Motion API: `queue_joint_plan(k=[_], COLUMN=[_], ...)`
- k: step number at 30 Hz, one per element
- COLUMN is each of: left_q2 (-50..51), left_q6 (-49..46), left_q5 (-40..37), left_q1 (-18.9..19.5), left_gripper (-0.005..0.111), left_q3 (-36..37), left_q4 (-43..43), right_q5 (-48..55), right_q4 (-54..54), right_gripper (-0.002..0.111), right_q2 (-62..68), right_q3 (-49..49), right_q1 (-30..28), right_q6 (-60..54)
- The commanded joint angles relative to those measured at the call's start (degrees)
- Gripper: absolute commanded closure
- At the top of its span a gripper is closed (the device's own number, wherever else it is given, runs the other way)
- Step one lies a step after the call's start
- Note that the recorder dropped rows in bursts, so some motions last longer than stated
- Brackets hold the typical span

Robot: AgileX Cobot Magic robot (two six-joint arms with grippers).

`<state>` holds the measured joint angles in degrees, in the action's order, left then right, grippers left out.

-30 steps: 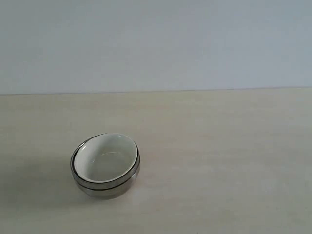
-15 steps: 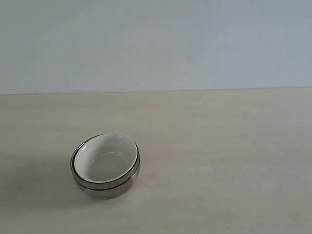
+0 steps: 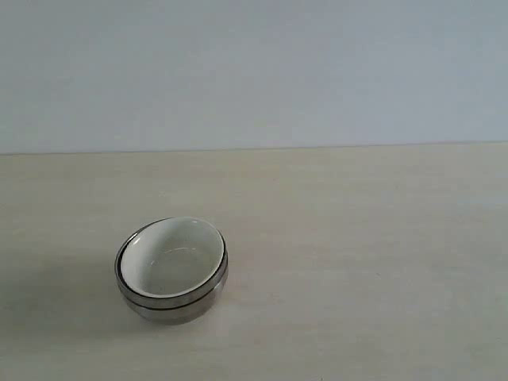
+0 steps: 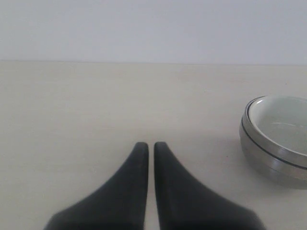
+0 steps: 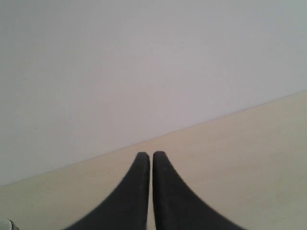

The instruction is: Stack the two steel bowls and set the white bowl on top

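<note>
The two steel bowls sit nested on the table at the front left, and the white bowl rests inside them, tilted slightly. The same steel stack with the white bowl in it shows at the edge of the left wrist view. My left gripper is shut and empty, over bare table some way from the stack. My right gripper is also shut with nothing in it, held high at the near side, well back from the wall. Neither gripper appears in the exterior view.
The pale wooden table runs back to a plain light wall. A small whitish object shows at the corner of the right wrist view.
</note>
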<state>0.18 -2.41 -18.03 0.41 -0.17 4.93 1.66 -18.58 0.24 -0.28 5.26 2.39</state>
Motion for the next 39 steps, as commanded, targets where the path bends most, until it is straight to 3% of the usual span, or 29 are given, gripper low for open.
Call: queue_joint_plan(k=[1,8,20,26,39], left_q2=[-0.2,-0.2,-0.2,-0.2,-0.2], left_q6=[0.3,0.3,0.3,0.3,0.3], left_q5=[0.4,0.4,0.4,0.4,0.4], left_q1=[-0.3,-0.3,-0.3,-0.3,-0.3], left_gripper=[0.103,0.103,0.103,0.103,0.103], left_q3=[0.2,0.2,0.2,0.2,0.2], left_q4=[0.0,0.0,0.0,0.0,0.0], right_q5=[0.2,0.3,0.5,17.5,16.7], right_q4=[13.5,22.1,22.1,22.1,22.2], right_gripper=[0.108,0.108,0.108,0.108,0.108], right_q2=[-0.2,-0.2,-0.2,-0.2,-0.2], right_q3=[0.3,0.3,0.3,0.3,0.3], right_q1=[-0.1,-0.1,-0.1,-0.1,-0.1], right_q6=[0.1,0.1,0.1,0.0,0.0])
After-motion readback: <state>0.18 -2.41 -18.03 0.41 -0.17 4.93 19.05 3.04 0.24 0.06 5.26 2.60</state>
